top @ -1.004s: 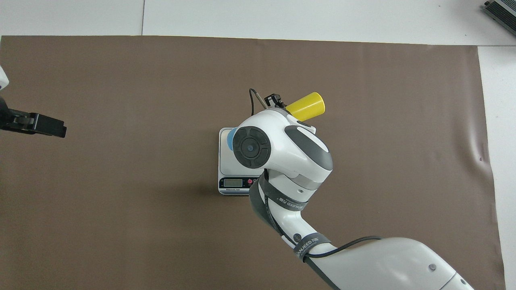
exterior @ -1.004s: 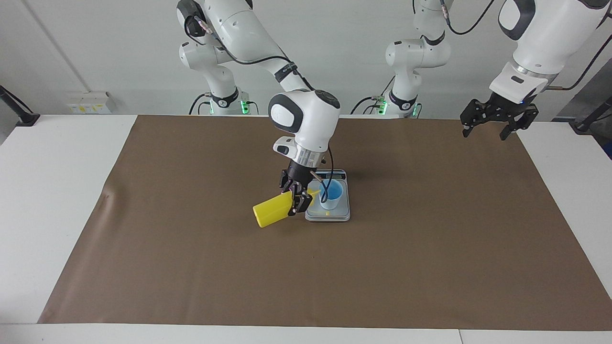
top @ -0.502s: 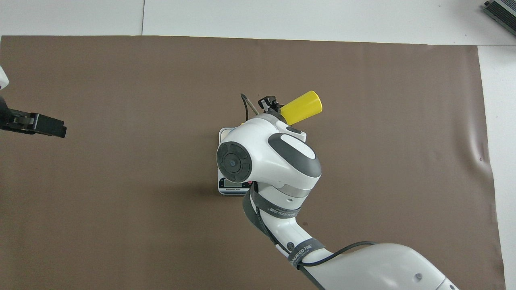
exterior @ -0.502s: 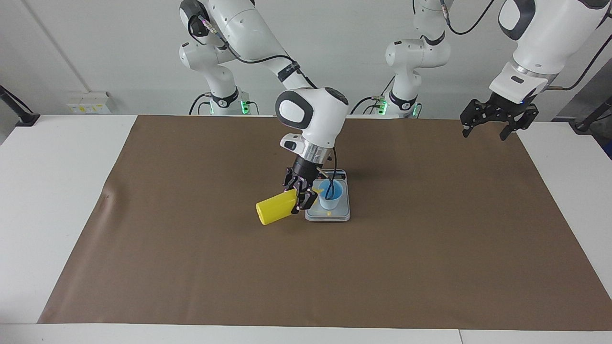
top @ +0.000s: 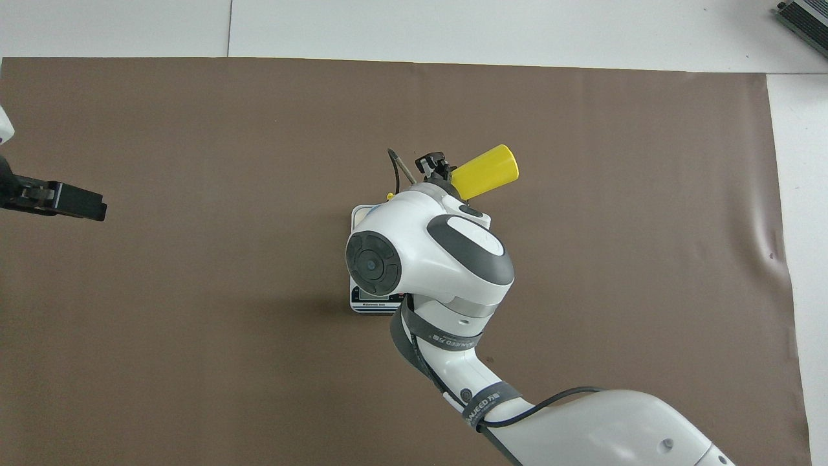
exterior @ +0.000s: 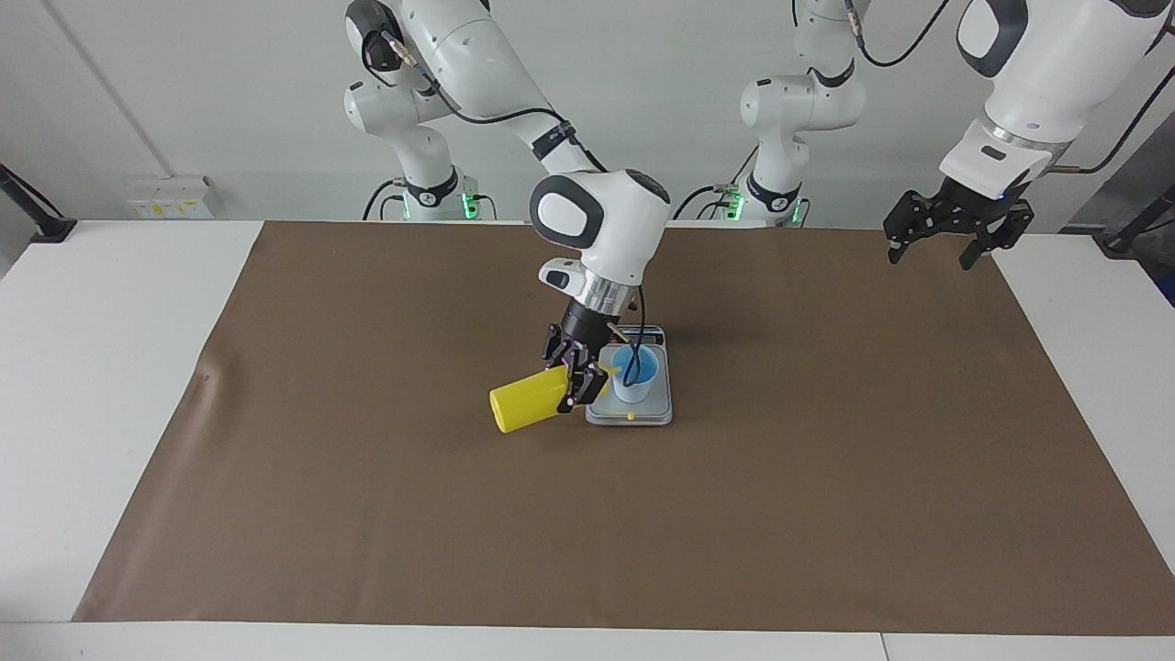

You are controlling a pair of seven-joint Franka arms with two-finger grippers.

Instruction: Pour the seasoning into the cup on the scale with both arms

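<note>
Lighting: bright, even, diffuse, from overhead. Shadows: soft, faint, one beside the scale on the brown mat. Focus sharp; no glare.

Facing cam high across the table looking at robots, overhead cam looks steeply down; both share the brown mat.

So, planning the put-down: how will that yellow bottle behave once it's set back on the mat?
Laid on its side, the yellow bottle would probably roll: it's cylindrical. Upright it may tip, being taller than the cup. The right gripper holds it tilted, so it seems light.
</note>
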